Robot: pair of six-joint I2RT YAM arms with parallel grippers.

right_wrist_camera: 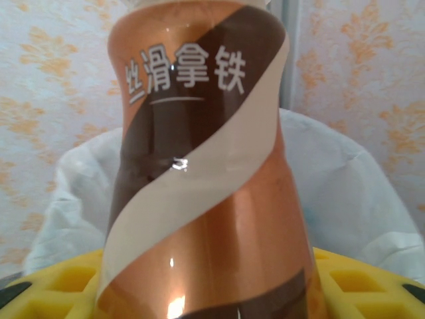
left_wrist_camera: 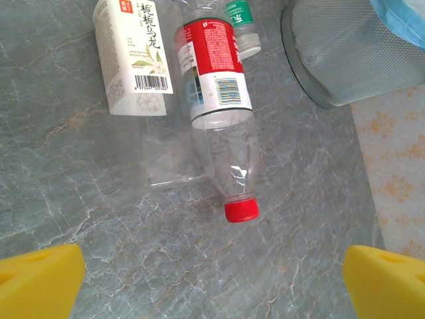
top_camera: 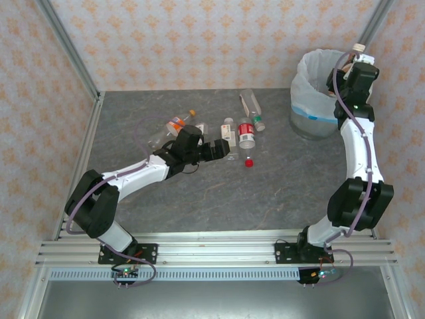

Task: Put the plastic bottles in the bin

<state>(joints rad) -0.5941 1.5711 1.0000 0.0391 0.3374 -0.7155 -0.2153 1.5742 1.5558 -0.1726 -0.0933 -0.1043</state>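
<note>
My right hand [top_camera: 362, 64] is clamped on a brown-and-cream bottle [right_wrist_camera: 199, 186]. It holds the bottle upright, white cap on top, over the rim of the bin [top_camera: 307, 80] at the upper right of the overhead view. From the right wrist, the bin's white bag [right_wrist_camera: 345, 193] spreads behind the bottle, and the yellow fingers [right_wrist_camera: 60, 286] press in on both sides of it.

My left hand [top_camera: 226, 150] hangs over the middle of the bench [top_camera: 199, 199], spread wide with nothing between its fingertips [left_wrist_camera: 36, 282]. Just ahead of it in the left wrist view lies a red-label bottle [left_wrist_camera: 216, 86] on its side, red cap pointing toward the bottom of the frame. A white-label bottle [left_wrist_camera: 136, 56] lies beside it at the upper left, and a green-label bottle [left_wrist_camera: 240, 16] pokes in at the top edge.

In the overhead view, one orange-capped bottle lies to the upper left of the left hand. A clear bottle [top_camera: 250, 100] lies near the back of the bench, left of the bin.
</note>
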